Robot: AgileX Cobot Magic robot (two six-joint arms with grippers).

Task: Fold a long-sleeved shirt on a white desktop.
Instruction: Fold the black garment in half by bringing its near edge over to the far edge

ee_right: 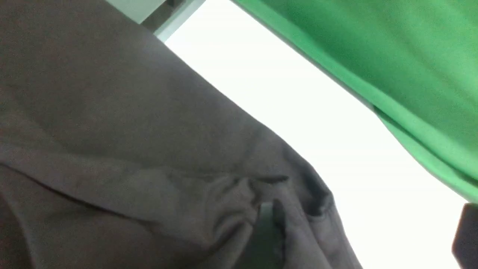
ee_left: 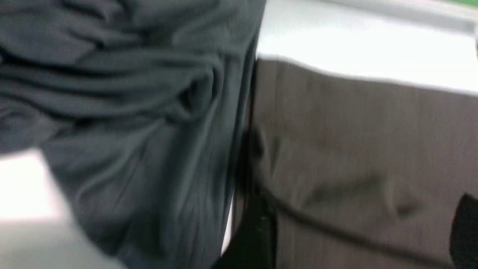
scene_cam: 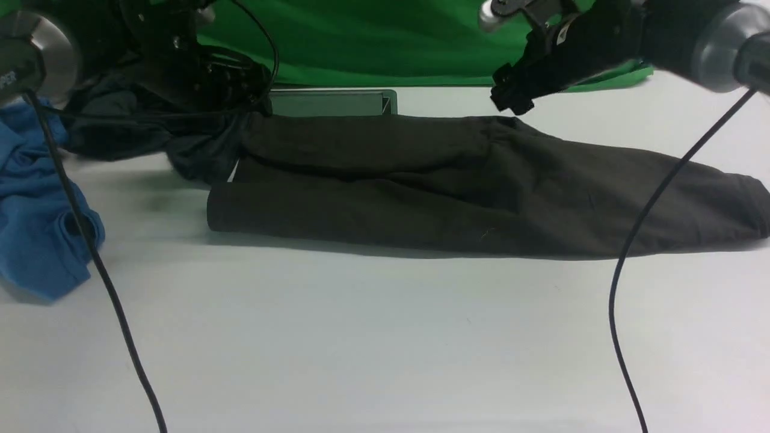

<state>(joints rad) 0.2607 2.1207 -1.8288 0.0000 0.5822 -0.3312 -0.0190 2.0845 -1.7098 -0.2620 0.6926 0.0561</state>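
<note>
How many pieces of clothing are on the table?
3: brown shirt in the middle, grey garment back left, blue garment far left; more may be hidden.

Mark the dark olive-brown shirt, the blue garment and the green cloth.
dark brownish-olive long-sleeved shirt (scene_cam: pixel 421 198), front view, folded body.
crumpled blue garment (scene_cam: pixel 36 228), front view, middle fold.
bright green cloth (scene_cam: pixel 373 42), front view, flat middle.
</note>
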